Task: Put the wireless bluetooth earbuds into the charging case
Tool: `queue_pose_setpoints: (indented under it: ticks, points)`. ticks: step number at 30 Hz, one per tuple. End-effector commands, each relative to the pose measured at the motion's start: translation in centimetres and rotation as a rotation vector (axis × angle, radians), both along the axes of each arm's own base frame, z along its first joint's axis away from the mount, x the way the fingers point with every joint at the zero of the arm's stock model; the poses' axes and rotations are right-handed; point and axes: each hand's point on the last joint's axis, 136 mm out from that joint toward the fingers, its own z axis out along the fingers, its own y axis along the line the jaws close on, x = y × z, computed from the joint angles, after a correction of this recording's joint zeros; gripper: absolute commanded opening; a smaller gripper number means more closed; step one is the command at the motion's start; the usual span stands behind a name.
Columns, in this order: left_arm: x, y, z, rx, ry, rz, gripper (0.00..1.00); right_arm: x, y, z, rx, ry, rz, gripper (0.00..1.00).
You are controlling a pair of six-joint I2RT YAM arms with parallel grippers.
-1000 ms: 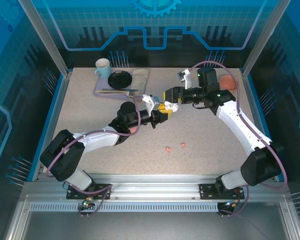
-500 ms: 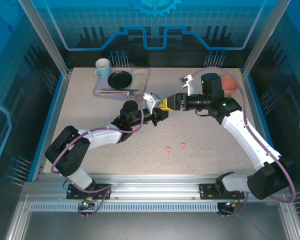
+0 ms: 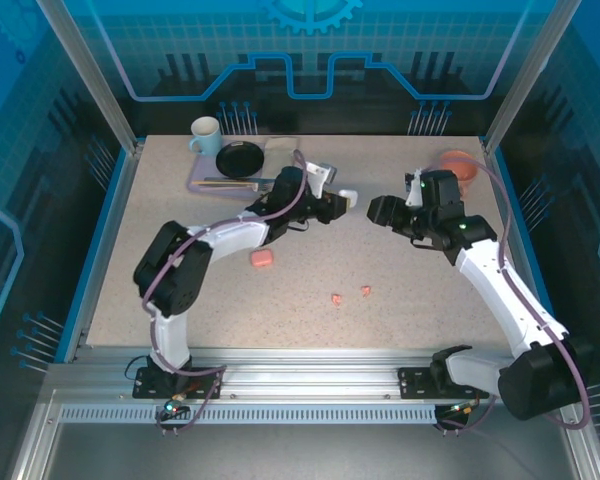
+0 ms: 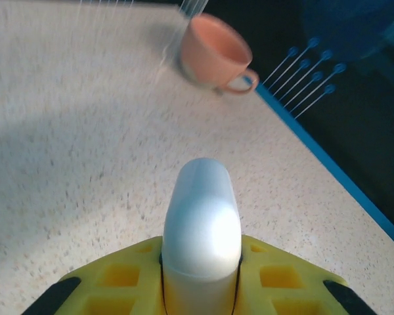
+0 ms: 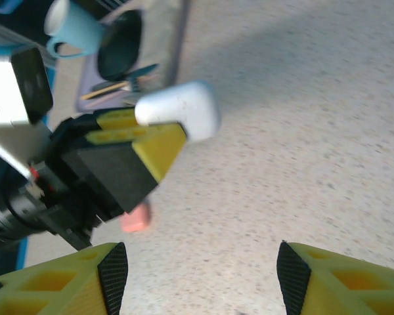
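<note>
My left gripper (image 3: 336,200) is closed tight on the white case (image 4: 201,210), lifted above the table (image 3: 430,270) at the far centre and pointing towards the pink cup (image 4: 213,56). The case looks shut, so what is inside I cannot tell. My right gripper (image 5: 198,266) stands just to the right of it, jaws apart and nothing between them. The salmon-pink earbuds (image 3: 336,298) lie loose on the table at the near centre, well apart from both grippers, and the pink case (image 3: 262,258) lies to their left. I judge that the step in hand is to put the white case aside, so that both grippers become free for the salmon-pink pair. To do it well, I should lower the case onto a bare part of the table, away from the cup and the earbuds, and let it touch flat before I release, because its round shell may roll or slide. Compared with one second ago, the grippers, which then met over the middle of the table around the case, are parted: the left arm has come lower with the case, the right one has drawn back to the right, and the pink case, then mostly hidden under the left arm, lies in plain view.
</note>
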Motion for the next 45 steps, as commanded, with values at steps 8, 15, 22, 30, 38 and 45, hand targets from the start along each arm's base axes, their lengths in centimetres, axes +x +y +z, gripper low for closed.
queue_pose_setpoints:
  ticks: [8, 15, 22, 30, 38, 45]
  points:
    - [2.6, -1.5, -8.7, 0.089, 0.510, 0.079, 0.00, 0.1, -3.3, -4.5, -0.091, 0.086, -0.166, 0.64]
    - [3.4, -1.8, -11.9, 0.155, 0.630, 0.107, 0.10, 0.6, -3.3, -5.9, -0.105, 0.118, -0.170, 0.64]
    - [3.7, -0.4, -14.1, 0.215, 0.686, 0.148, 0.33, 0.8, -3.4, -6.4, -0.128, 0.137, -0.163, 0.67]
    - [3.8, 1.3, -12.2, 0.274, 0.661, 0.157, 0.79, 0.1, -4.0, -5.7, -0.167, 0.141, -0.159, 0.70]
    - [2.2, 3.8, -1.8, 0.235, 0.440, 0.176, 0.99, -1.3, -3.4, -4.8, -0.224, 0.131, -0.125, 0.72]
    - [-1.6, 13.7, 6.1, 0.275, 0.218, 0.453, 0.99, -0.1, 2.4, -5.1, -0.324, 0.151, 0.009, 0.72]
